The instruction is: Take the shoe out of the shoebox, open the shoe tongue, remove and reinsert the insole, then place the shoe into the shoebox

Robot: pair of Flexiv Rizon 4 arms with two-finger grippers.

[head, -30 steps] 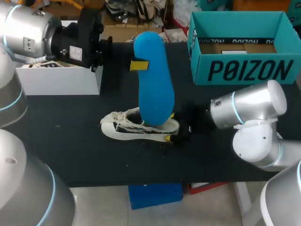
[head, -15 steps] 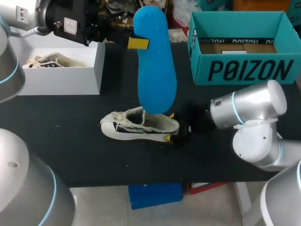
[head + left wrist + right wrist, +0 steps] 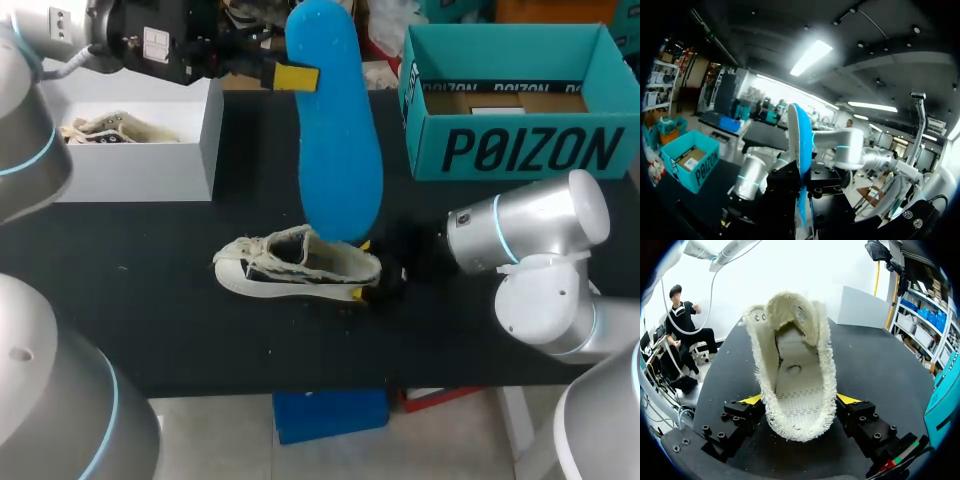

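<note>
On the black table (image 3: pixel 150 290), a cream shoe (image 3: pixel 298 266) lies outside its box, its heel clamped from both sides by the yellow-tipped fingers of the right gripper (image 3: pixel 800 402). High up and behind the shoe, the left gripper (image 3: pixel 297 77) grasps the blue insole (image 3: pixel 338 140) by its side edge and holds it roughly level, well above the shoe's opening. It does not touch the collar. From the right wrist, the tongue (image 3: pixel 790 310) stands pulled up and forward, and the inside of the shoe is bare. Beyond the shoe to its right stands the teal shoebox (image 3: pixel 520 150), open, with no shoe showing inside. Beyond the shoe to its left sits a white box (image 3: pixel 140 175) holding a second shoe (image 3: pixel 100 128). The task looks past its midpoint, with the shoe out, the tongue open and the insole out. What remains is to slide the insole back in and carry the shoe to the shoebox. Refitting looks the fiddly part, since the insole is long and the opening narrow.
</note>
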